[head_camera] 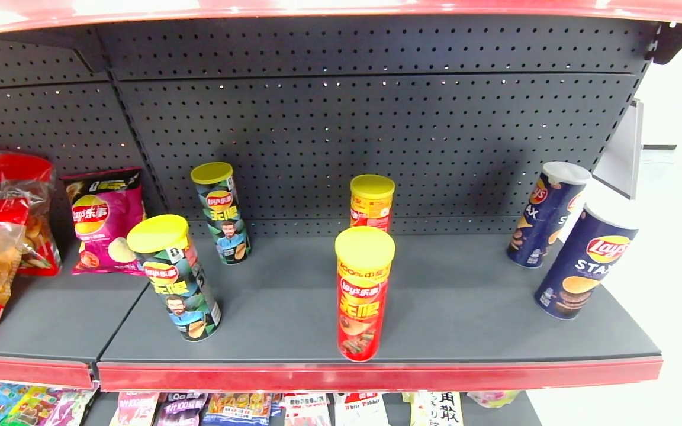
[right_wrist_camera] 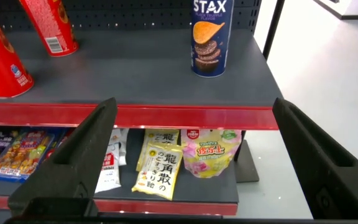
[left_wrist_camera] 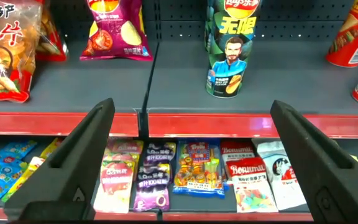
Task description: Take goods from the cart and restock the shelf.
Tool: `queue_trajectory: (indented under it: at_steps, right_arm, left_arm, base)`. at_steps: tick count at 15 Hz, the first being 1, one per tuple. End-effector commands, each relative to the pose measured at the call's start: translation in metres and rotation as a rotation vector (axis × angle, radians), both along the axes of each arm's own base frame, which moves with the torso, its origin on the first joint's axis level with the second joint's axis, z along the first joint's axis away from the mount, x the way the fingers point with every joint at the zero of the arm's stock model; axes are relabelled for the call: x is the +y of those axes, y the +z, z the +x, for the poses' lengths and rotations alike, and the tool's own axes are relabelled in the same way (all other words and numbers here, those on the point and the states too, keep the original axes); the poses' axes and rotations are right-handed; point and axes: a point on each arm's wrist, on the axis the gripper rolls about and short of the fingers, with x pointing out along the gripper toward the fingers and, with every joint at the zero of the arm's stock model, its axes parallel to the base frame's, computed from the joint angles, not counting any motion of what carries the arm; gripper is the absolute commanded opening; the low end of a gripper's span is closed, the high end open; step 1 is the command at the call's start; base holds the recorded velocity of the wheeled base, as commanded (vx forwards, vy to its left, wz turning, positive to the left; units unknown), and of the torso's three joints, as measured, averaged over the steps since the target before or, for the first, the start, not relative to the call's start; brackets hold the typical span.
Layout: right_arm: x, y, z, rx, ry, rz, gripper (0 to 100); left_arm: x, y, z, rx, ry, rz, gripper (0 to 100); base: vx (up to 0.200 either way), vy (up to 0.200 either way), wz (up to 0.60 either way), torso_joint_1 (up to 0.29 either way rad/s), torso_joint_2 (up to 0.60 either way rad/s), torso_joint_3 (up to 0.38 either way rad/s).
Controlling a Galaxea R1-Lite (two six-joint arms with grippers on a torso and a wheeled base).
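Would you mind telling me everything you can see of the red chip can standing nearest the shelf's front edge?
The red chip can is a tall cylinder with a red printed wrap, a yellow band under the top and a flat yellow lid, closed. It stands upright on the grey shelf near its red front lip, in front of a second red can by the back panel. Only the shelf touches it.

The rear red can [head_camera: 372,204] has its base hidden behind the front red can [head_camera: 363,296]; the picture's edge cuts the lower-shelf packets [head_camera: 305,408].
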Motion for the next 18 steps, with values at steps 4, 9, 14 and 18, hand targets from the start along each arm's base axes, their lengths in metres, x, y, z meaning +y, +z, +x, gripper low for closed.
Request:
queue_trajectory:
  at_steps: [4, 9, 14, 18]
  right_arm:
    - [0.0001, -0.0002, -0.0001, -0.001, 0.0, -0.004, 100]
    - [0.0001, -0.0001, -0.0003, -0.004, 0.0, -0.001, 100]
    - [0.0, -0.0002, -0.0004, -0.005, -0.002, 0.001, 100]
    - [0.0, -0.0002, -0.0004, -0.005, -0.002, 0.003, 100]
  left_arm:
    - [0.0, -0.0001, 0.0, 0.001, 0.001, 0.0, 100]
    - [0.0, -0.0001, 0.0, 0.001, 0.001, 0.0, 100]
    - [0.0, 0.0, 0.0002, 0.002, 0.001, 0.0, 100]
    - [0.0, -0.0001, 0.0, 0.001, 0.001, 0.0, 100]
  base:
    - [0.0, 0.0, 0.0, 0.0, 0.0, 0.0]
    - [0.0, 0.0, 0.0, 0.0, 0.0, 0.0]
    - [0.0, 0.0, 0.0, 0.0, 0.0, 0.0]
    - [0.0, 0.0, 0.0, 0.0, 0.0, 0.0]
